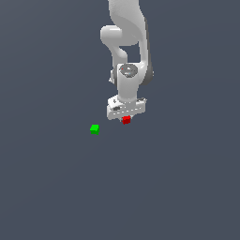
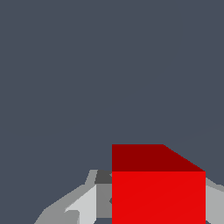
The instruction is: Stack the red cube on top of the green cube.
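The red cube [image 1: 126,120] is seen tucked just under the white hand [image 1: 125,118] of the Panda arm [image 1: 126,42]; in the wrist view the red cube [image 2: 158,192] fills the space between the grey fingers [image 2: 83,205], which lie against its sides, so the hand is judged to be clenched on it. Such a hold would be needed for the cube to be carried. The green cube [image 1: 94,129] is found on the dark worktop [image 1: 178,187], apart from the hand, toward the exterior view's left and slightly lower in that view. Whether the red cube is lifted off the worktop cannot be told. Nothing is seen standing between the two cubes.
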You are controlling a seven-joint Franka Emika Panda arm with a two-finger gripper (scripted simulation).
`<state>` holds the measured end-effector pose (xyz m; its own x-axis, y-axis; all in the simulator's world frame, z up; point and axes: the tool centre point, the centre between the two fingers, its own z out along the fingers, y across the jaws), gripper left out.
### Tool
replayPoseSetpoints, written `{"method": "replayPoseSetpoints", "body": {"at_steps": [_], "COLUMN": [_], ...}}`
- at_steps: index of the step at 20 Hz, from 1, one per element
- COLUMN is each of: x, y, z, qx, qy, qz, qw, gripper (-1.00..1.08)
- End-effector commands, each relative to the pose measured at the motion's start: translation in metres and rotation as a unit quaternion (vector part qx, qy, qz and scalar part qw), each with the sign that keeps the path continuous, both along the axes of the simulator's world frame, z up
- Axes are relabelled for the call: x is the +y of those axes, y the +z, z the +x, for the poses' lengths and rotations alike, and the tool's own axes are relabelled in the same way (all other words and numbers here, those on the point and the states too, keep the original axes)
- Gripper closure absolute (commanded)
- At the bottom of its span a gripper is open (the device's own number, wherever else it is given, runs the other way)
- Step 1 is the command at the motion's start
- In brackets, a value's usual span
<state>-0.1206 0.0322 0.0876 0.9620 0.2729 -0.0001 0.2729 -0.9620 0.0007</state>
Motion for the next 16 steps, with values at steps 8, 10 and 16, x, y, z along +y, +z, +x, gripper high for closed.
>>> {"method": "replayPoseSetpoints", "body": {"at_steps": [8,10,16], "x": [0.001,0.001,-0.008], "y": [0.032,0.032,0.029], "z": [0.001,0.001,0.002], "qx": [0.0,0.0,0.0], "qy": [0.0,0.0,0.0], "qz": [0.0,0.0,0.0], "qw": [1.0,1.0,1.0], "gripper": [1.08,1.08,1.08]}}
